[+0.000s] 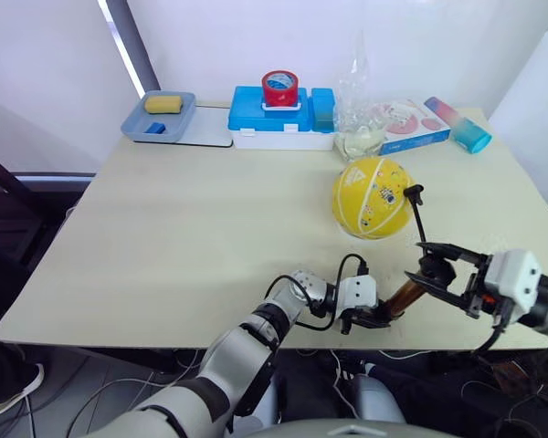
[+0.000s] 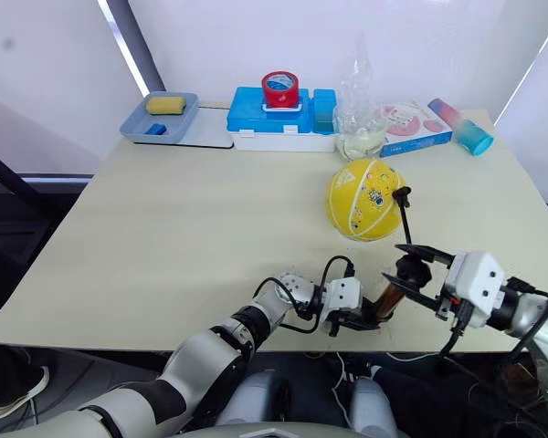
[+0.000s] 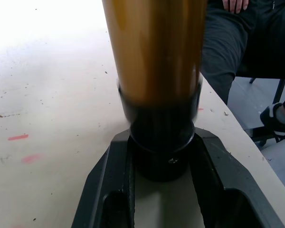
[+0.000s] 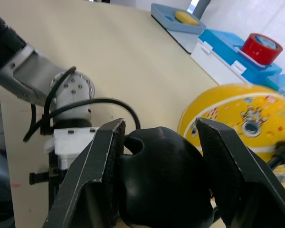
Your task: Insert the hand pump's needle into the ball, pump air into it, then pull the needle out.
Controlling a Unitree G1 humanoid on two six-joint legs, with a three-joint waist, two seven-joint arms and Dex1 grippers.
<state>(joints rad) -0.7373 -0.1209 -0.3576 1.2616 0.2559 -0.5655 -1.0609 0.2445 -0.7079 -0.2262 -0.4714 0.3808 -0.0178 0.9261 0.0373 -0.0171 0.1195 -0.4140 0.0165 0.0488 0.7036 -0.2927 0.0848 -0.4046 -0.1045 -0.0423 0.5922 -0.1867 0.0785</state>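
Observation:
The yellow ball (image 1: 373, 197) rests on the table right of centre. The hand pump (image 1: 404, 296) lies tilted near the table's front edge. My left gripper (image 1: 371, 319) is shut on its black base end (image 3: 161, 152), and my right gripper (image 1: 436, 272) is shut on its black handle (image 4: 164, 183). The thin black hose (image 1: 421, 221) rises from the handle to a small black fitting (image 1: 413, 192) against the ball's right side. The needle itself is too small to make out. A grey valve spot (image 4: 251, 127) shows on the ball.
At the back stand a blue box (image 1: 281, 111) with a red tape roll (image 1: 280, 88), a grey tray (image 1: 161, 117) holding a yellow sponge, a clear bag (image 1: 358, 109), a flat pink-and-blue box (image 1: 411, 123) and a teal tube (image 1: 470, 132). A person's legs (image 3: 237, 42) are beside the table.

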